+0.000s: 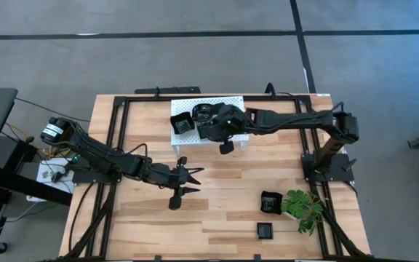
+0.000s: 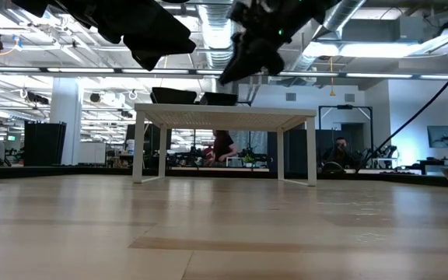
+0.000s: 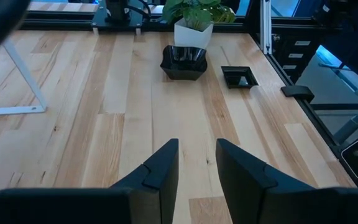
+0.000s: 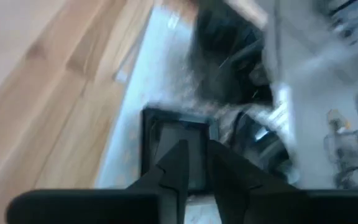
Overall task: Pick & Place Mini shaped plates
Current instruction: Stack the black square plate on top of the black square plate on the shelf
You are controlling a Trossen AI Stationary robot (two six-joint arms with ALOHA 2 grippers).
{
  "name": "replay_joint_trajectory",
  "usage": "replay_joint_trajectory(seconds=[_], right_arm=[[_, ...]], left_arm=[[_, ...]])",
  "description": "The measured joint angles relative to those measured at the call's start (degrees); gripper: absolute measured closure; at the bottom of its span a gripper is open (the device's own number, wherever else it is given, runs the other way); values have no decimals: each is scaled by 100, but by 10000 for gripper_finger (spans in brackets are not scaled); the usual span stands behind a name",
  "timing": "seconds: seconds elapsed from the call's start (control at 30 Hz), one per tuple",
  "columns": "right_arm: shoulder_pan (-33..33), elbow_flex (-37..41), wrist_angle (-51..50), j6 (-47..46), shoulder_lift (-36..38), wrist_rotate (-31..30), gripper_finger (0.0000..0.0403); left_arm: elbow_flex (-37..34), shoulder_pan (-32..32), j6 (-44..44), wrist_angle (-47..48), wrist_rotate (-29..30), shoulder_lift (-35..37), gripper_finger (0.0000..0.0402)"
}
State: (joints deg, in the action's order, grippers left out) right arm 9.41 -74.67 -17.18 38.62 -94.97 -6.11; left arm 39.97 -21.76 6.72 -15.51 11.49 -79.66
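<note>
Twice found mini shaped plates (image 1: 182, 124): some on the white rack (image 1: 224, 100) at upper centre of the high view, two more at lower right by the plant (image 1: 302, 207). Saw the left gripper (image 1: 193, 180) left of centre over the bare table (image 1: 224, 218), spread apart and empty. Found the right gripper (image 1: 206, 124) over the rack's plates, blurred; could not tell its grip.
</note>
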Motion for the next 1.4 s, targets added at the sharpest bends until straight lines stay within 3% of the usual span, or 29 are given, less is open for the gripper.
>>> replay_joint_trajectory(seconds=[0.17, 0.7, 1.4], right_arm=[[53, 11, -30, 361, -314, 2, 396], [51, -11, -415, 288, -317, -110, 400], [429, 15, -2193, -638, 302, -579, 402]], left_arm=[[0, -2, 0, -3, 0, 0, 293], [0, 0, 0, 0, 0, 0, 293], [0, -2, 0, -13, 1, 2, 293]])
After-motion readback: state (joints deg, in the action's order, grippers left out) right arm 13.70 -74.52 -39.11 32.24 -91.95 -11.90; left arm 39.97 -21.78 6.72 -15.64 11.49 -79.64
